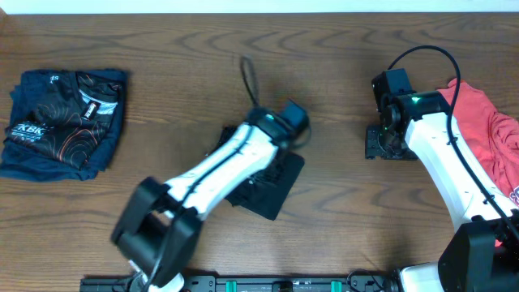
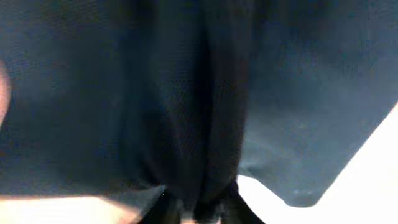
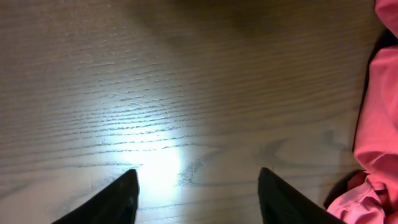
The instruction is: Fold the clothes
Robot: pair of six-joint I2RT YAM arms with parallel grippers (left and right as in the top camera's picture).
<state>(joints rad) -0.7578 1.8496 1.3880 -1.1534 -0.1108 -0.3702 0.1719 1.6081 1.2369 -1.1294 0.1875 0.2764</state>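
Observation:
A plain black shirt (image 1: 272, 195) lies bunched at the table's middle, partly under my left arm. My left gripper (image 1: 274, 154) is over it. In the left wrist view dark fabric (image 2: 186, 93) fills the frame and a gathered fold is pinched between the jaws (image 2: 199, 214). A coral-red shirt (image 1: 491, 134) lies crumpled at the right edge and also shows in the right wrist view (image 3: 379, 124). My right gripper (image 1: 381, 144) is just left of it, open and empty (image 3: 198, 186) over bare wood.
A folded navy shirt with orange line print (image 1: 65, 122) lies at the far left. A dark cable loop (image 1: 247, 77) lies behind the left arm. The wooden table (image 1: 162, 73) shows between the shirts.

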